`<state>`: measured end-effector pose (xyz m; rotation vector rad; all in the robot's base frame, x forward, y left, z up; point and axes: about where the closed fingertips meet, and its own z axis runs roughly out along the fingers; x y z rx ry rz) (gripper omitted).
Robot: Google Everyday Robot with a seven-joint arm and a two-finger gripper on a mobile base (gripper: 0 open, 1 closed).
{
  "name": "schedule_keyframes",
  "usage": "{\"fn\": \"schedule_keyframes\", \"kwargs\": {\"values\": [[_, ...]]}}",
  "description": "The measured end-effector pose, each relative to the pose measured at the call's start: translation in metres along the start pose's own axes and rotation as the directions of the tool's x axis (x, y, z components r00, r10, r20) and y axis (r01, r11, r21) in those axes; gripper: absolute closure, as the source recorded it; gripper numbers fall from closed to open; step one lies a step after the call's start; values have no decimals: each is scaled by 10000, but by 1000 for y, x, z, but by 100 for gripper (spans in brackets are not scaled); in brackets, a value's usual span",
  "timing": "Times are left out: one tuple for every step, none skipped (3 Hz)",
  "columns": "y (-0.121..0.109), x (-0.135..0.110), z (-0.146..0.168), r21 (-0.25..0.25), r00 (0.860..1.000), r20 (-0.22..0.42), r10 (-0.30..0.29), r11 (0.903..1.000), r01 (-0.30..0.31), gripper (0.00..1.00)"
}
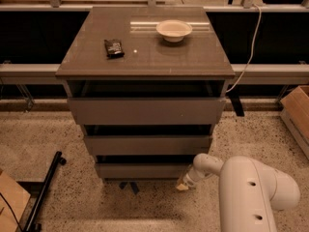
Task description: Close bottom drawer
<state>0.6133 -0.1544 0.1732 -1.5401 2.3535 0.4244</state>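
Observed: the cabinet (pixel 145 62) stands in the centre of the scene on a speckled floor (pixel 38 134). It carries three grey-brown drawers stacked one above another.

Task item: the bottom drawer (pixel 142 170) is the lowest of the three, just above the floor. Its front is plain and flat. A dark band shows between this front and the middle drawer (pixel 147 144) above it. Similar bands show above the middle drawer and above the top drawer (pixel 145 111).

My gripper (pixel 184 183) is low, near the floor, at the right end of the bottom drawer's front. It is at or just beside the lower right corner. I cannot tell whether it touches the front, and I cannot tell whether it is open or closed. My white arm (pixel 251 187) runs from it toward the near right of the scene.

On the cabinet top: a pale bowl (pixel 174 30) far right of centre, and a dark packet (pixel 113 48) to the left, well apart from the bowl.

Surroundings: a white cable (pixel 251 42) hangs down to the right of the cabinet. A cardboard box (pixel 297 110) sits at the right edge. A black pole (pixel 44 190) lies on the floor at near left.
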Motion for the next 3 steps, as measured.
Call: {"fn": "schedule_keyframes", "kwargs": {"values": [[2,0,2,-40,10000,-5,-1,10000,1,4],[3,0,3,-62,10000,-8,-1,10000,1,0],[3,0,3,-62,10000,-8,-1,10000,1,0]]}}
